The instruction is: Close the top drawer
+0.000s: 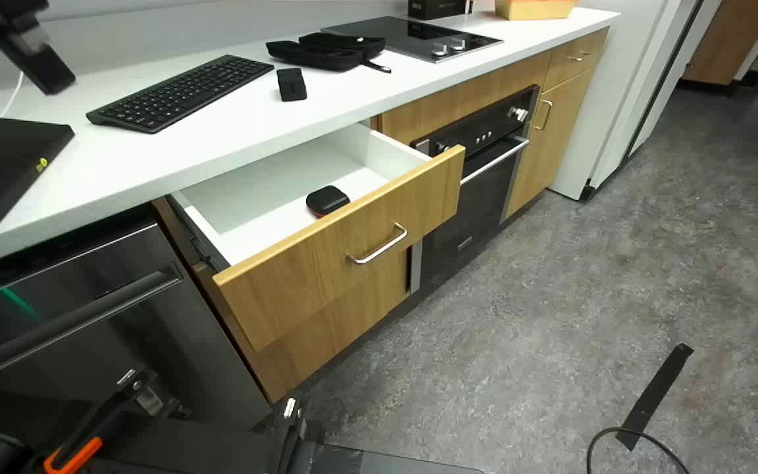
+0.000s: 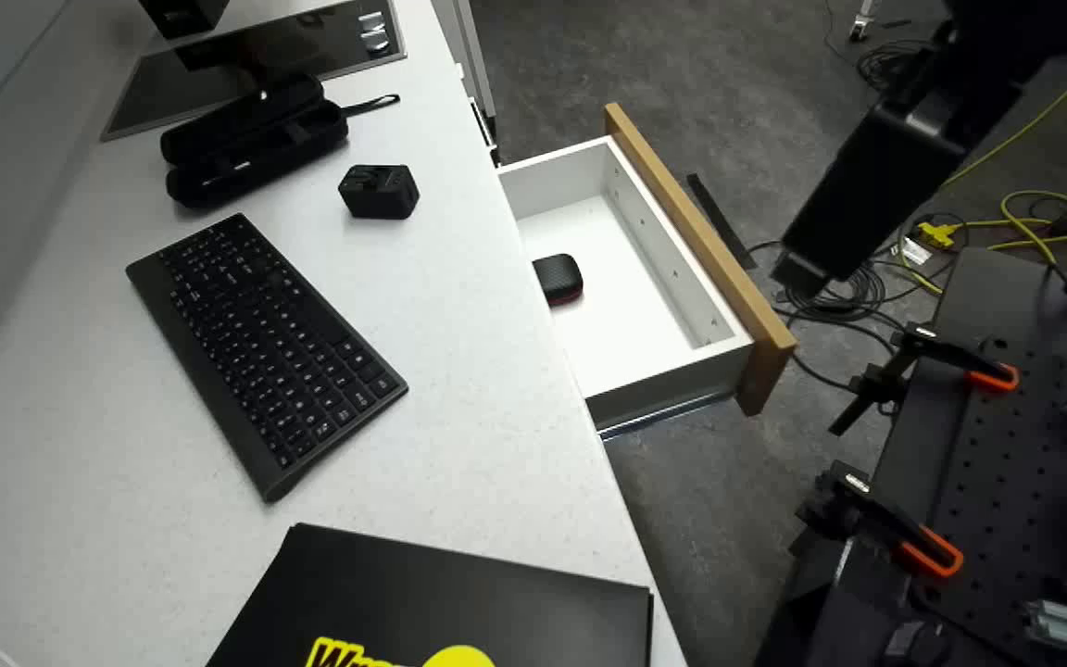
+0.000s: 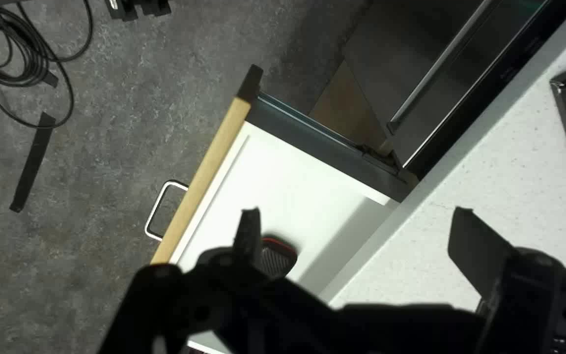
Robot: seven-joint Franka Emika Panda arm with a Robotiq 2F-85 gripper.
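In the wrist view, the bar handle (image 3: 156, 206) projects outward at left of centre. The top drawer (image 3: 293, 167) occupies frame centre, extended; closing is not yet done. The black case (image 3: 279, 258) rests on the drawer bottom, lower centre, apparently stored there. The gripper (image 3: 355, 223), lower centre to lower right, is spread wide, holding nothing, presumably because the step calls for pushing. The countertop (image 3: 499, 162) occupies much of the right side. In an exterior view, the gripper (image 1: 14, 72) hangs at upper left; the drawer lies lower, at centre, apart from it.
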